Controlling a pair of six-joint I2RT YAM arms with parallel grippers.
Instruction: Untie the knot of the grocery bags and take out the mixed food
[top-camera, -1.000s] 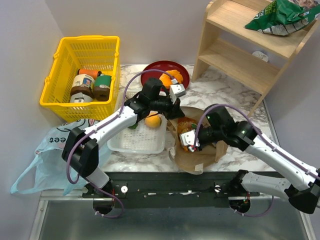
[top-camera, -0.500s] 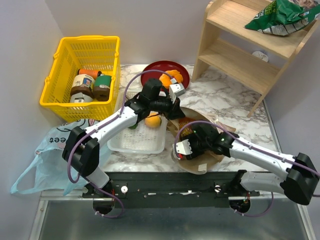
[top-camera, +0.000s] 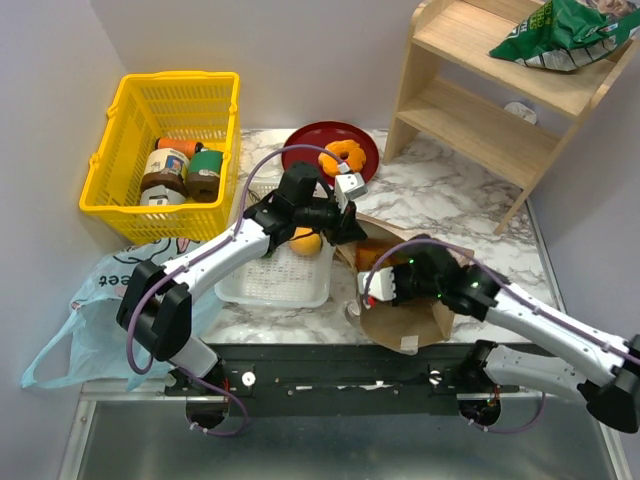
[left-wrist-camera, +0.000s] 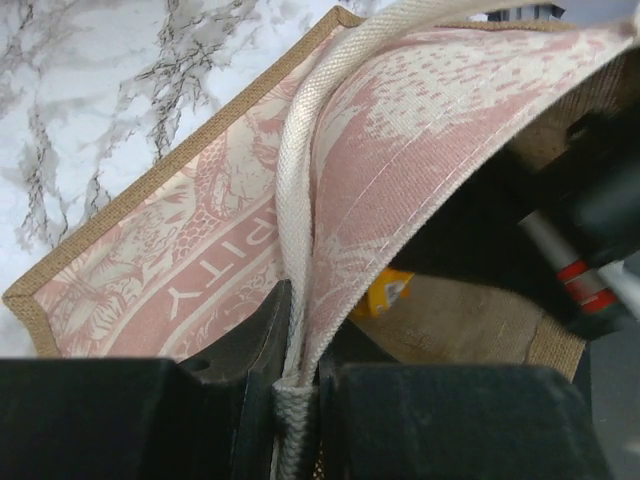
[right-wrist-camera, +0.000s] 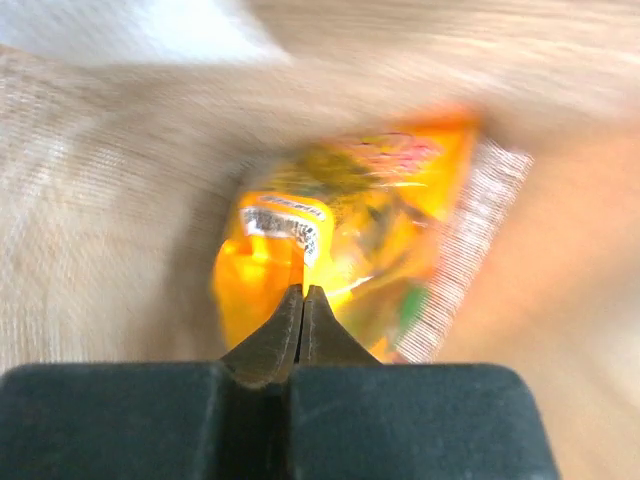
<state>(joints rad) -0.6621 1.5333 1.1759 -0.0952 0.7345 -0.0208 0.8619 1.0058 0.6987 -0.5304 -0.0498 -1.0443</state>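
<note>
Matt brown cloth bag, woven white rope handle, glossy yellow-orange snack packet

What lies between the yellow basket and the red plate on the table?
Only bare marble table, crossed by a loop of purple cable. The top view shows this.

Overhead camera looks steeply down from the near edge over the whole surface; both wrist cameras view the cloth bag at close range.
</note>
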